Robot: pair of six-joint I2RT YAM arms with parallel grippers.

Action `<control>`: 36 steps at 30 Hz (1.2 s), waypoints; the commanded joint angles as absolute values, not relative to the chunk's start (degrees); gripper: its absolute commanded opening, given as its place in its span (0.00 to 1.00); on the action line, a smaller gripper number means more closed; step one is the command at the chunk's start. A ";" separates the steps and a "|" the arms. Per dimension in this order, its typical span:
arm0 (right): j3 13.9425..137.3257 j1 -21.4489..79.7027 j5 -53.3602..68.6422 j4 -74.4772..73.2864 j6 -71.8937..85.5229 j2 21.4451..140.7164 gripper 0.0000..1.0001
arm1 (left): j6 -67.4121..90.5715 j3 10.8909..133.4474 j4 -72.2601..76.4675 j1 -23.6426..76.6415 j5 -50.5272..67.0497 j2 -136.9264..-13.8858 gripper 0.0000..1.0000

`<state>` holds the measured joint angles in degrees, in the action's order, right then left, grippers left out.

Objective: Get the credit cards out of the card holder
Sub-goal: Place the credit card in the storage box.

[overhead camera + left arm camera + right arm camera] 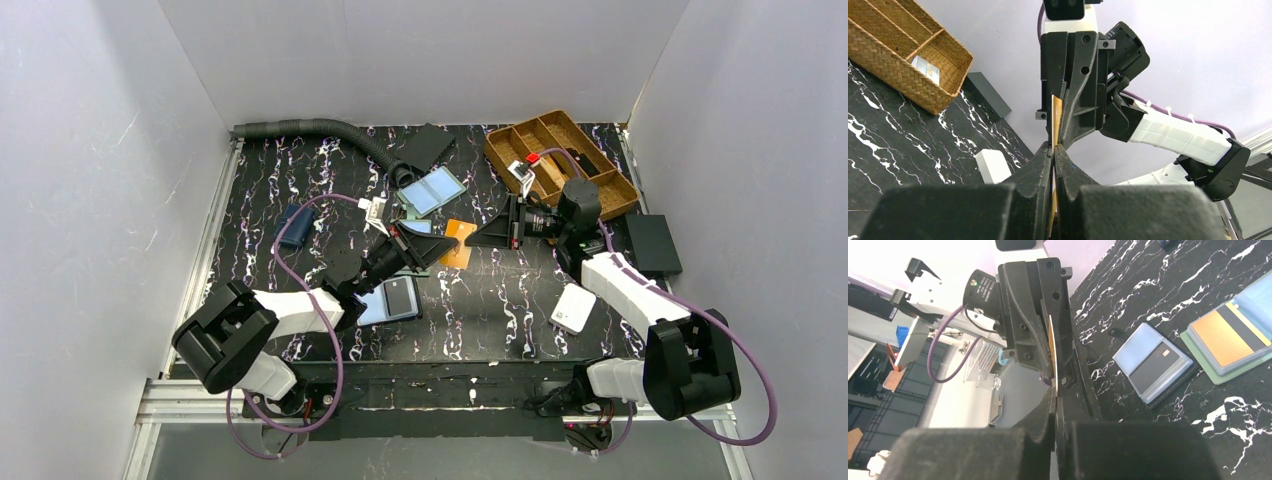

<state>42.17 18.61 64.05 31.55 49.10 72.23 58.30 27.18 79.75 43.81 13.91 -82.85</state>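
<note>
An orange card [460, 243] is held roughly flat over the middle of the table between both grippers. My left gripper [437, 245] is shut on its left end; in the left wrist view the card's edge [1056, 112] rises from the closed jaws. My right gripper [487, 232] faces it from the right, and its fingers [1068, 405] are pressed onto the card [1050, 347]. The grey-green card holder [1220, 375] lies open below, showing an orange card with a black stripe [1223, 335]. A black-grey card [400, 296] lies on a pale blue flat piece [372, 306].
A wicker tray [560, 160] stands at the back right, with a black box [653, 245] beside it. A white box [573, 308] lies near my right arm. A pale blue bifold [432, 190], a navy wallet [293, 225] and a grey hose [310, 128] lie further back.
</note>
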 commanded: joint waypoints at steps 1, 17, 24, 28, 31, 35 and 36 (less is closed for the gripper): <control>44.43 18.92 65.56 27.98 43.88 71.95 0.01 | 58.43 28.67 79.89 44.04 11.15 -83.77 0.09; 71.50 9.33 54.76 -36.27 -22.11 79.16 0.01 | 46.34 16.39 54.53 37.27 10.18 -55.77 0.93; 93.42 -2.03 34.44 -44.29 -39.11 92.21 0.01 | 38.00 18.64 18.82 27.14 23.26 -36.29 0.98; 103.82 -4.40 27.88 -43.52 -39.58 100.87 0.01 | 36.42 19.97 15.40 26.85 24.51 -36.75 0.98; 107.85 -6.68 26.64 -40.81 -38.79 106.22 0.01 | 36.63 21.99 15.38 26.81 25.40 -41.82 0.98; 115.25 -8.56 28.21 -41.76 -39.51 116.20 0.01 | 36.27 24.72 15.38 26.83 26.04 -47.34 0.98; 117.41 -8.78 28.78 -42.80 -39.86 118.60 0.01 | 36.17 25.04 15.45 26.81 25.73 -48.20 0.98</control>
<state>109.21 -7.09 29.19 -40.66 -37.52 111.15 38.24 21.39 17.26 27.11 23.92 -45.56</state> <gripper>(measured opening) 0.032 0.982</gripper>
